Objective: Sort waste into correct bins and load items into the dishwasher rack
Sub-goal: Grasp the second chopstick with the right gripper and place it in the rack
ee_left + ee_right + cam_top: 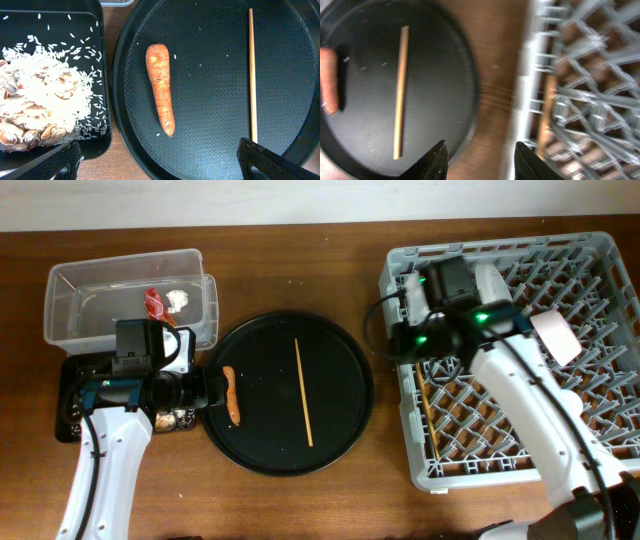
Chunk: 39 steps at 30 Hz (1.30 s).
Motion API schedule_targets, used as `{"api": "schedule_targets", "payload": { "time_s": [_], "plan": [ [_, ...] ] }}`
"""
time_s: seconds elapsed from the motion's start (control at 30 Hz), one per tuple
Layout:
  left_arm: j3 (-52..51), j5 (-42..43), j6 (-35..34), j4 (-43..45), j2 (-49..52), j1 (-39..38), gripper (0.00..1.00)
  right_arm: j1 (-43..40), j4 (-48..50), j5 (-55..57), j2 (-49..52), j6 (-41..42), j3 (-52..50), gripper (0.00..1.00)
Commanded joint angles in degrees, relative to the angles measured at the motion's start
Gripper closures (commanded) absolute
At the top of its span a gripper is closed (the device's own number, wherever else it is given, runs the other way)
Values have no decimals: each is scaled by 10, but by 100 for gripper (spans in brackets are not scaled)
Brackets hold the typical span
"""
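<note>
Chopstick [252,75] of wood, tapered orange piece [161,87]

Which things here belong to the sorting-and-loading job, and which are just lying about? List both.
Job: orange carrot-like piece, loose chopstick, red wrapper, white tissue, rice scraps, clear tub, shallow black bin, grey rack, round black tray.
Just there: wooden table.

We note the round tray [210,60]: black, finely pebbled matt floor, glossier rim. Chopstick [252,75]: pale bare wood, smooth. Orange-brown piece [161,85]: dull, slightly rough skin. Rack [610,290]: grey plastic. Table [300,260]: brown wood grain, low sheen.
</note>
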Motion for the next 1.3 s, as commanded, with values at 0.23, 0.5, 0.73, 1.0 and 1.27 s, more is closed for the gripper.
{"api": "schedule_targets", "payload": {
  "time_s": [0.23,0.5,0.73,1.0,1.27],
  "plan": [
    [2,-4,-4,0,-6,2,1,218,156,-27,241,49,1,53],
    [2,-4,-4,0,-6,2,1,241,175,19,330,101,1,92],
    [2,-4,-4,-1,-6,2,1,241,138,79,330,154,1,96],
    [2,-4,-4,-5,-6,2,1,223,-2,163,203,145,99,96],
    [2,-4,-4,-5,-6,2,1,54,-149,169,80,67,104,96]
  ]
}}
